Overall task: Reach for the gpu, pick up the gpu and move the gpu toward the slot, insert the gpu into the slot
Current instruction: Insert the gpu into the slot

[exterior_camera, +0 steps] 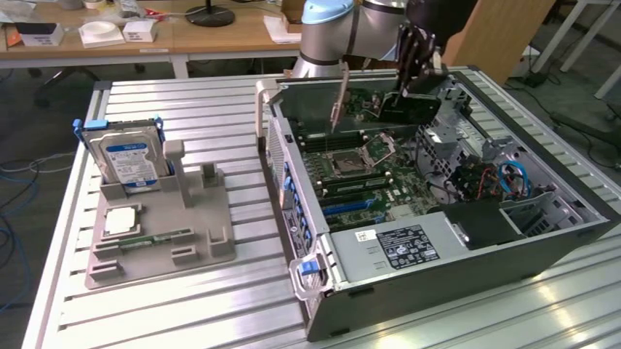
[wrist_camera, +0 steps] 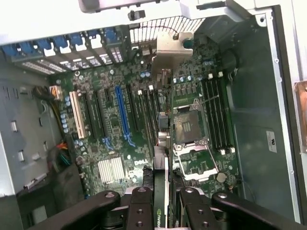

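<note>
Gpu (wrist_camera: 170, 50) is pinched edge-on in the gripper (wrist_camera: 163, 199), whose fingers (wrist_camera: 141, 206) are pressed against its two faces. It is held upright inside the open computer case (exterior_camera: 291, 156), raised clear of the motherboard (wrist_camera: 139, 153), with its silver bracket carried at the end farthest from the fingers. Directly beneath the held edge, black connector strips (wrist_camera: 148, 115) and the rim of the processor socket (wrist_camera: 189, 127) are seen (not the blue strip). The slot (wrist_camera: 122, 112) lies off to one side of the gripper, apart from the held edge, and black strips are set between the two. Beyond the socket, on the side away from the slot, the memory slots (wrist_camera: 216, 115) are lined up. A power supply (exterior_camera: 403, 243) is mounted at the case end farthest from the gripper, and red and blue cables (exterior_camera: 499, 182) are bunched beside it. Well apart from the gripper, outside the case, a hard drive (exterior_camera: 131, 156) is stood in a grey holder (exterior_camera: 160, 233).
</note>
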Controlling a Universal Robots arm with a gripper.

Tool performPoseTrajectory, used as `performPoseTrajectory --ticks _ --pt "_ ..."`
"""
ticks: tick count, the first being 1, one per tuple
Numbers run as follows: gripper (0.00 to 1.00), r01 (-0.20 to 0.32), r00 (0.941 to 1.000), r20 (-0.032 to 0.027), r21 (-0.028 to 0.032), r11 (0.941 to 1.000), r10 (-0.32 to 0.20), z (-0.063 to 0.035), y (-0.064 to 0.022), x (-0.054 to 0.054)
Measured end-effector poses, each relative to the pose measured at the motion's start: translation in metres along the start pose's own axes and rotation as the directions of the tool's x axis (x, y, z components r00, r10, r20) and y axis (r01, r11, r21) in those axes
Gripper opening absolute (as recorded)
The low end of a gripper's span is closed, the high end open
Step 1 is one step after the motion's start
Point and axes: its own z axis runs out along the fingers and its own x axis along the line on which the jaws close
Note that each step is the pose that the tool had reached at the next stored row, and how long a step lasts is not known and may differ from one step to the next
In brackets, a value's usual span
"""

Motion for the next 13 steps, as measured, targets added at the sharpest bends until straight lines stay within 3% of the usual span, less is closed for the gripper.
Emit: performPoseTrajectory --ticks 2,6,13 --pt "0.26 0.019 0.9998 0.0014 0.0058 0.9998 -0.019 0.0010 -0.0001 0.000" --pt "0.26 0.076 0.9971 0.0008 0.0021 0.9971 -0.076 0.0048 -0.0001 0.001" --pt "0.26 0.168 0.9857 0.0005 -0.0041 0.9857 -0.168 0.0138 -0.0007 0.003"
